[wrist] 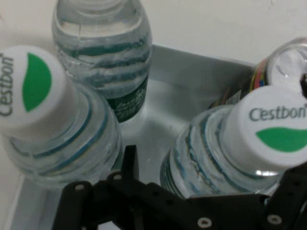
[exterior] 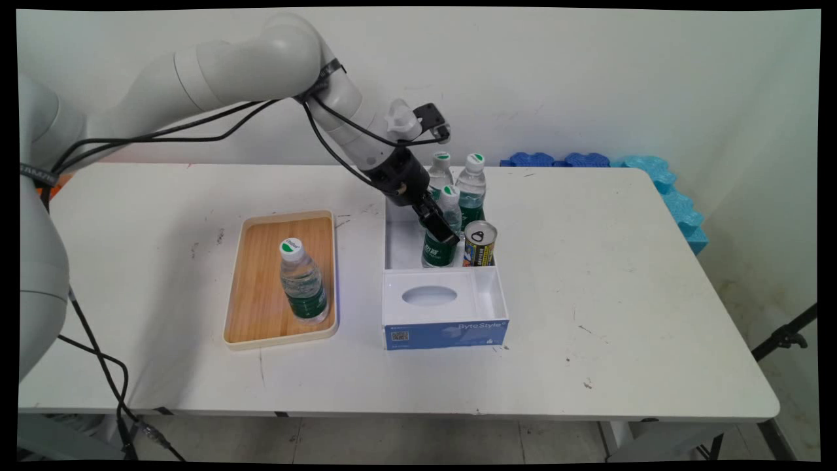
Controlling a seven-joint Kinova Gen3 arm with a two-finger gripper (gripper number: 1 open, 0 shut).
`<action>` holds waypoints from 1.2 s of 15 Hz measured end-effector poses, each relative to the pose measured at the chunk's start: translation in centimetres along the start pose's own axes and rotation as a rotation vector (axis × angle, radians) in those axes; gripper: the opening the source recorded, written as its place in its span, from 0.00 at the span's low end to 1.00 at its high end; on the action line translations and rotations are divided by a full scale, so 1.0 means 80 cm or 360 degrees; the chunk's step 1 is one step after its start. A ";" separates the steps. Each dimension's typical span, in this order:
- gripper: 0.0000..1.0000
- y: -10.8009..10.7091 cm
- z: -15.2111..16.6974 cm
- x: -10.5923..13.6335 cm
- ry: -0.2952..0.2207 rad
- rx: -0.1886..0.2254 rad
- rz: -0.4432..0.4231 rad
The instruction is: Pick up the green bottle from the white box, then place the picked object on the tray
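One Cestbon water bottle (exterior: 303, 282) stands on the wooden tray (exterior: 258, 294), well left of the white bin (exterior: 399, 242). In the bin three more remain beside a drink can (exterior: 480, 243). The gripper (exterior: 439, 227) is down against the nearest bin bottle (exterior: 444, 229). Its fingers straddle that bottle, but they do not clamp it yet, and the tissue box (exterior: 444, 307) hides the bin's front.

"Cestbon" stands beside a green leaf mark on the white caps of two water bottles, the left cap (wrist: 29, 86) and the right cap (wrist: 274, 128). "ByteStyle" is printed on the blue front of the tissue box (exterior: 444, 332), with a QR code at its left end.
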 end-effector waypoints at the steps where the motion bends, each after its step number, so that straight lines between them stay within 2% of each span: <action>1: 1.00 -0.001 0.001 0.001 -0.0002 -0.0001 0.0000; 2: 1.00 -0.001 0.002 0.001 -0.0003 -0.0001 0.0000; 3: 0.00 -0.002 0.003 0.001 -0.0003 -0.0001 0.0000; 12: 0.00 0.002 -0.008 0.000 0.0014 -0.0007 0.0037; 18: 0.00 0.004 -0.061 0.010 0.0093 0.0058 0.0029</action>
